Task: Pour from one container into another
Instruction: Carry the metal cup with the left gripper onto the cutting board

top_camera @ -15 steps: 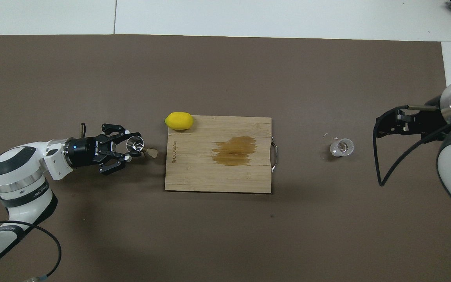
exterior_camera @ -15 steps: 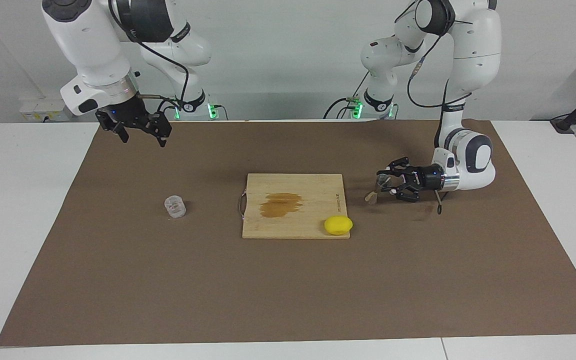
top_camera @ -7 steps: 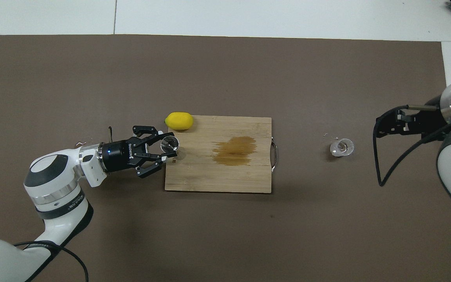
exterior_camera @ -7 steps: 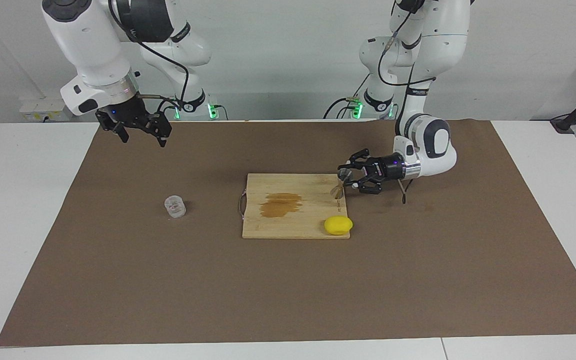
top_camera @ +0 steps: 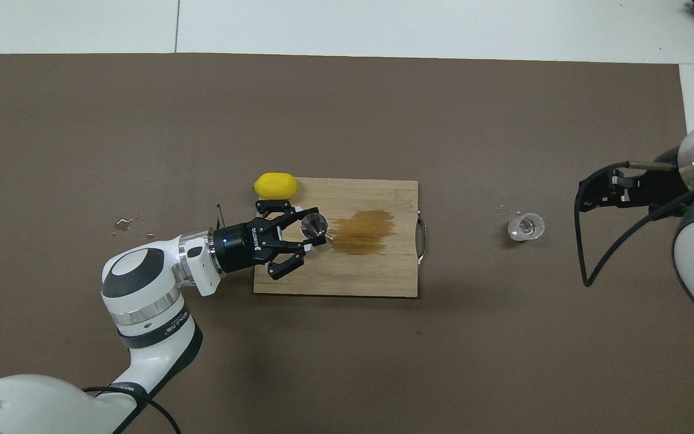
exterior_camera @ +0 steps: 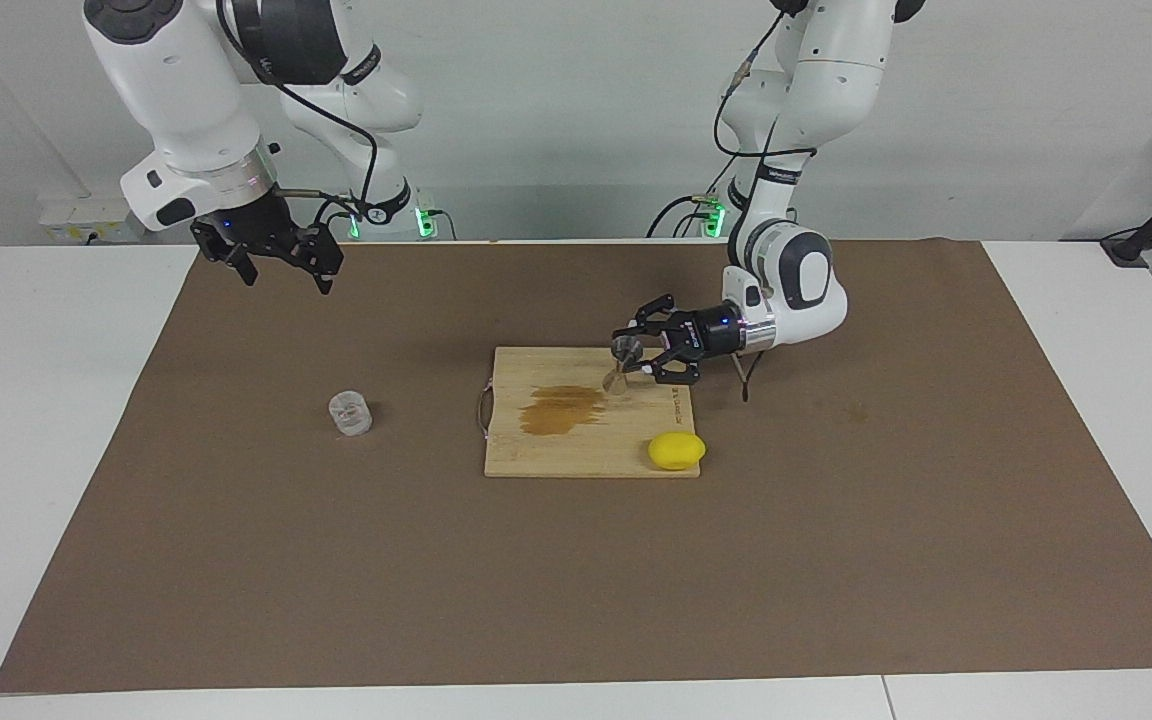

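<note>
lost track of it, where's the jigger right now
The jigger is in the left gripper, over the cutting board, beside its brown stain.

- white wall (exterior_camera: 556, 130) running along the table's robot end
- brown mat (exterior_camera: 576, 560) covering the white table (exterior_camera: 36, 420)
- even light showing

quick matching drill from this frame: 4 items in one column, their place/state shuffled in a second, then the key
Items:
1. jigger
2. clear cup
3. lemon
4. right gripper

Places/states:
A. open, raised over the mat at the right arm's end, waiting
B. at the cutting board's corner, at its edge farther from the robots
C. held in the left gripper over the board, beside the brown stain
D. standing alone on the brown mat, toward the right arm's end

Pairs: 1-C, 2-D, 3-B, 4-A
</note>
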`<state>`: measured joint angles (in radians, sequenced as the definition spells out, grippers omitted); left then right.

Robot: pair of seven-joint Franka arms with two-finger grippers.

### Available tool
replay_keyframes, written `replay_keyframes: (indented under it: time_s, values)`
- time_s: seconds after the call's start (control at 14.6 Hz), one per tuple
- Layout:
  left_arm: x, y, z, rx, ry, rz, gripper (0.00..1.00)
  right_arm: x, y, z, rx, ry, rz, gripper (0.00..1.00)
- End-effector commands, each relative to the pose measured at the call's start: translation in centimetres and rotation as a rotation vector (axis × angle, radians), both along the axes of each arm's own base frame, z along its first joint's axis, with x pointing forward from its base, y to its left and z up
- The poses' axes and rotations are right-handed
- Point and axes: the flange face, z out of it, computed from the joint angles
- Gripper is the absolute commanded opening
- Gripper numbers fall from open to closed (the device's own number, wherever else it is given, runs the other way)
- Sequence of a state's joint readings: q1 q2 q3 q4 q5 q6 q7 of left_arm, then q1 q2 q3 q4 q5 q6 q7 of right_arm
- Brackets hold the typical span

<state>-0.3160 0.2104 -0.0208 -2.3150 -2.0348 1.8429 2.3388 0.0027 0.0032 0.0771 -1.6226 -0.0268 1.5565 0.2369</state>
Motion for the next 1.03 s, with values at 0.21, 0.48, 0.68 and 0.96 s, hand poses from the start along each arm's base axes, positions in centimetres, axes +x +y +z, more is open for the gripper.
replay_keyframes:
  time_s: [0.21, 0.48, 0.68, 0.96]
  values:
    - [-1.4, -2.2, -0.3, 0.054, -0.145, 0.095, 0.29, -0.5, -1.6, 0.1, 0.017, -0.008, -0.008, 1.00]
    - [-2.6, -4.5, -0.8, 0.063, -0.133, 0.118, 0.30, -0.5, -1.4, 0.1, 0.017, -0.012, -0.005, 1.00]
    - [-2.6, -4.7, -1.3, 0.067, -0.137, 0.133, 0.31, -0.4, -1.2, 0.2, 0.017, -0.019, -0.006, 1.00]
    - [-2.9, -5.8, -3.8, 0.070, -0.158, 0.136, 0.33, -0.4, -1.2, 0.2, 0.017, -0.020, -0.009, 1.00]
